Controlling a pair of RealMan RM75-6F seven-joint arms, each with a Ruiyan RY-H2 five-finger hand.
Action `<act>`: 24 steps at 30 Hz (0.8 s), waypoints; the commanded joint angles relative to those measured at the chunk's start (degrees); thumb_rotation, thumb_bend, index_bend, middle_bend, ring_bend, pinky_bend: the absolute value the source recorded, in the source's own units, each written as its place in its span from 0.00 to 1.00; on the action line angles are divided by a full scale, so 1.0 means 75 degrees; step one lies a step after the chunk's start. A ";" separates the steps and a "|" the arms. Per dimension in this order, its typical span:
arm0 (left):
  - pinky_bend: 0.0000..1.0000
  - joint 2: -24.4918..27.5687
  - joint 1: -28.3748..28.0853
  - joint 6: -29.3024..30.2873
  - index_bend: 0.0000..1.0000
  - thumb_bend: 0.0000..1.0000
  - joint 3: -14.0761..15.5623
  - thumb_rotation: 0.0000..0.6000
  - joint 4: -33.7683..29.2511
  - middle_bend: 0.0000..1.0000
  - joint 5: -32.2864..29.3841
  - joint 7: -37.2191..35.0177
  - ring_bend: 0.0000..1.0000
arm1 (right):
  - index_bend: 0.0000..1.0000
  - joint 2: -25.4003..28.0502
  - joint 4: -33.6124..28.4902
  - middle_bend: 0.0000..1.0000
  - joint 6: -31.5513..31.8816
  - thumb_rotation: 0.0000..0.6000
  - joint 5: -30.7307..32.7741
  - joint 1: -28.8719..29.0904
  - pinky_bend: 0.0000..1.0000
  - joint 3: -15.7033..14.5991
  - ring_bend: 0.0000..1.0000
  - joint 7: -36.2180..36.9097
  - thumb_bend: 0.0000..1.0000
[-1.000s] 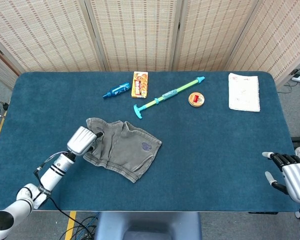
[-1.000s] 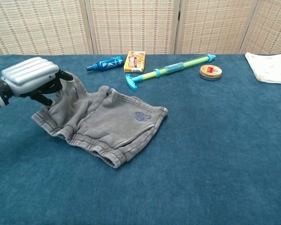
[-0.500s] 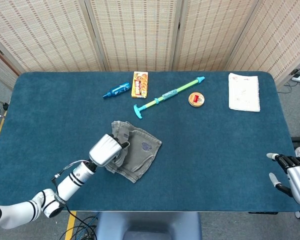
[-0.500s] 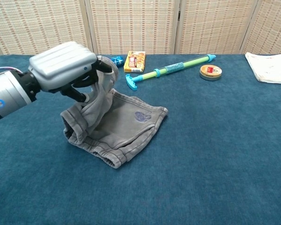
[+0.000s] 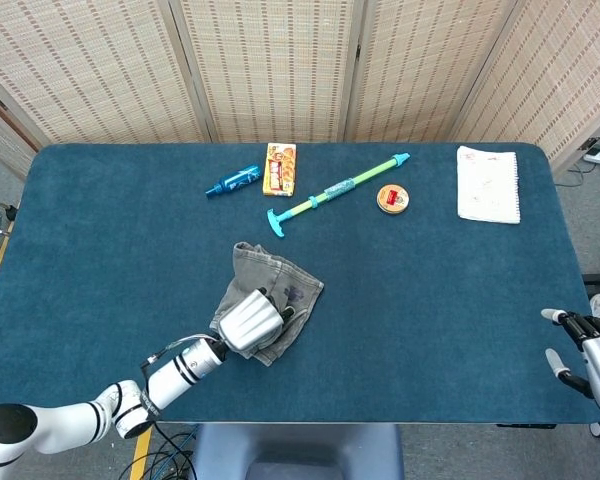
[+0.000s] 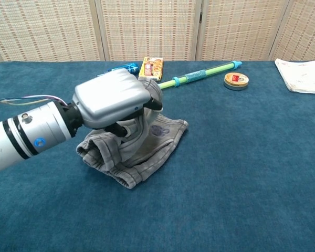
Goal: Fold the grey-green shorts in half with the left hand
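Left hand (image 5: 252,320) has swept across w/ a bunch of the grey-green shorts (image 5: 290,285) pinched in curled fingers, moving from lower left toward frame centre. Earlier the shorts lay spread wide; now the left leg is carried over the right, so the cloth sits narrower, just below centre in head view. Fold looks nearly done; prob. left to do: lay the edge flat and let go.

Hard to see: in chest view the hand's back covers the grip itself and the carried edge, so can't tell if the edges line up. Right hand (image 5: 590,350) is cut off at lower right edge, fingers apart, holding nothing.
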 commanded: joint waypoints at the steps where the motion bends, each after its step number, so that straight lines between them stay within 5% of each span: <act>1: 0.83 -0.0146 -0.0024 -0.0088 0.58 0.55 -0.0010 1.00 0.0060 0.95 -0.0029 0.0114 0.85 | 0.27 0.0003 -0.0003 0.40 0.0002 1.00 0.0003 -0.0008 0.40 0.0001 0.44 -0.0004 0.34; 20: 0.83 -0.0889 -0.0291 -0.0872 0.52 0.55 -0.0429 1.00 0.0388 0.94 -0.0736 0.1051 0.83 | 0.27 0.0017 0.0047 0.40 0.0056 1.00 0.0066 -0.0123 0.40 0.0005 0.45 0.0044 0.34; 22: 0.83 -0.0933 -0.0290 -0.0885 0.48 0.51 -0.0407 1.00 0.0402 0.94 -0.0749 0.1041 0.83 | 0.27 0.0010 0.0059 0.40 0.0042 1.00 0.0063 -0.0120 0.40 0.0007 0.45 0.0054 0.34; 24: 0.83 -0.1014 -0.0253 -0.0826 0.37 0.33 -0.0435 1.00 0.0446 0.93 -0.0804 0.1034 0.83 | 0.27 0.0005 0.0068 0.41 0.0048 1.00 0.0051 -0.0120 0.40 0.0010 0.45 0.0070 0.34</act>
